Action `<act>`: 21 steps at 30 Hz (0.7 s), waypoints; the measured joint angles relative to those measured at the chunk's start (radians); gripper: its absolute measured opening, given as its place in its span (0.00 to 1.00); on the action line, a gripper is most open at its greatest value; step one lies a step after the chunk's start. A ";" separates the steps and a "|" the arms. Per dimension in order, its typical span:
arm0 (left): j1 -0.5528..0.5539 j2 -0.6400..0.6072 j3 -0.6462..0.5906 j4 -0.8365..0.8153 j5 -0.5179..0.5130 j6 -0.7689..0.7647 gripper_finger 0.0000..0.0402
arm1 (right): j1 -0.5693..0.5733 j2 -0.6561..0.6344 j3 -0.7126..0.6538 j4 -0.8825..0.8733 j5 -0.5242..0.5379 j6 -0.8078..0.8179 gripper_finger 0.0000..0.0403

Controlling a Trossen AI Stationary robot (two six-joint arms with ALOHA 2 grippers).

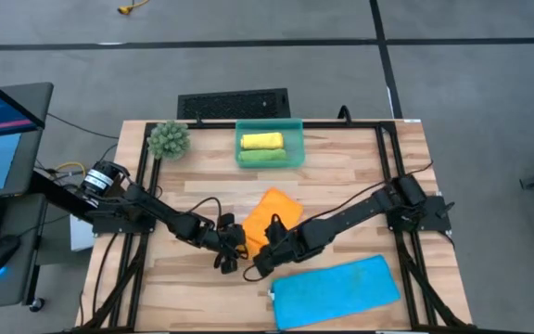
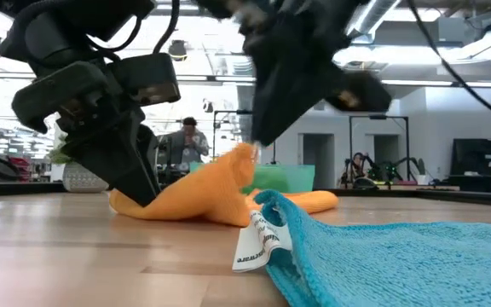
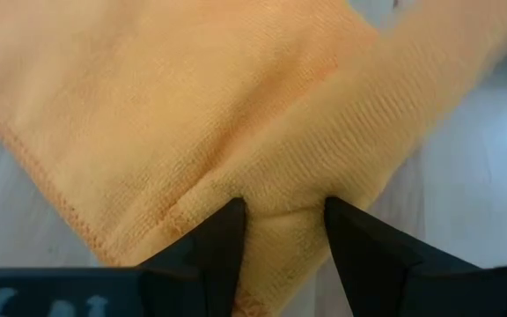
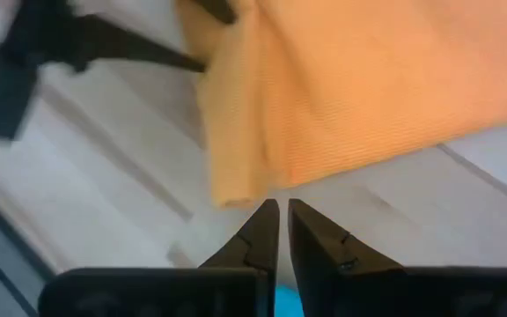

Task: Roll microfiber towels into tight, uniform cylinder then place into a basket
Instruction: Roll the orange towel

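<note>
Nearest the front edge of the pale wooden plank desk (image 1: pixel 341 186) lies the bright blue microfiber towel (image 1: pixel 336 291), spread flat, its white label at the corner facing the middle of the desk. Just behind it the two dark arms meet at the orange microfiber towel (image 1: pixel 269 218), which sits crumpled and partly folded near the desk's centre. The left hand (image 3: pixel 282 231) is pressed down at the towel's near-left edge, its fingers spread with a ridge of orange cloth bunched between them. The right hand (image 4: pixel 283 231) hovers just off the towel's near corner with its fingers (image 4: pixel 262 233) almost pressed together, only a sliver between them; it seems to hold nothing, though the low view is too cluttered to be sure. Farther back, at the rear edge, the translucent teal-green plastic basket (image 1: pixel 270 123) holds a yellow towel roll (image 1: pixel 260 140) and a green towel roll (image 1: pixel 261 156) side by side. A spiky green plant ball (image 1: pixel 169 139) sits to its left.
</note>
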 joint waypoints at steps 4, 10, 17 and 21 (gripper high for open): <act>0.000 0.000 0.000 0.000 -0.004 -0.066 0.39 | 0.006 -0.034 0.001 -0.056 0.034 -0.057 0.13; 0.000 0.000 0.000 -0.010 -0.008 -0.212 0.39 | 0.014 -0.100 0.000 -0.135 0.105 -0.165 0.13; 0.007 -0.002 0.000 -0.022 0.031 -0.325 0.39 | 0.093 -0.193 0.001 -0.138 0.196 -0.447 0.13; 0.028 -0.002 0.000 -0.026 0.081 -0.372 0.39 | 0.119 -0.179 0.000 -0.137 0.183 -0.487 0.13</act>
